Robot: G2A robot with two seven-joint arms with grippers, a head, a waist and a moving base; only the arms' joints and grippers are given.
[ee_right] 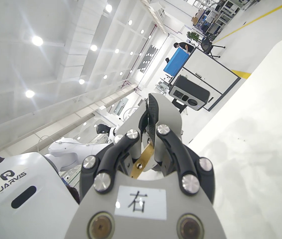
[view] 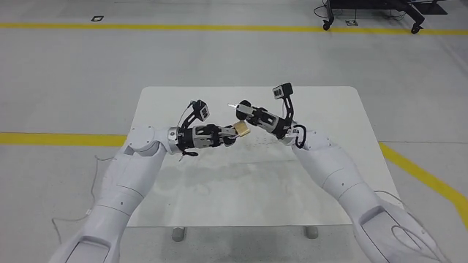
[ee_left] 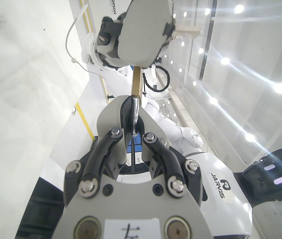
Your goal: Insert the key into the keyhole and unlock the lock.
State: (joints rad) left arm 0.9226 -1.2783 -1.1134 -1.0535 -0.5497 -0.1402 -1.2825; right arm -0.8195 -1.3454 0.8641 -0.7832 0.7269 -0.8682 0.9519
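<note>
Left wrist view: key (ee_left: 136, 110) clear of lock (ee_left: 137, 80)

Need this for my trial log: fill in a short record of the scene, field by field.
left tool: shut on the brass lock's shackle, held above the table
right tool: shut on the key, facing the left tool
key and lock: not in line, with the key's tip apart from the brass lock
stage: the key is not in the lock
table: white, both arms meeting over its middle
</note>
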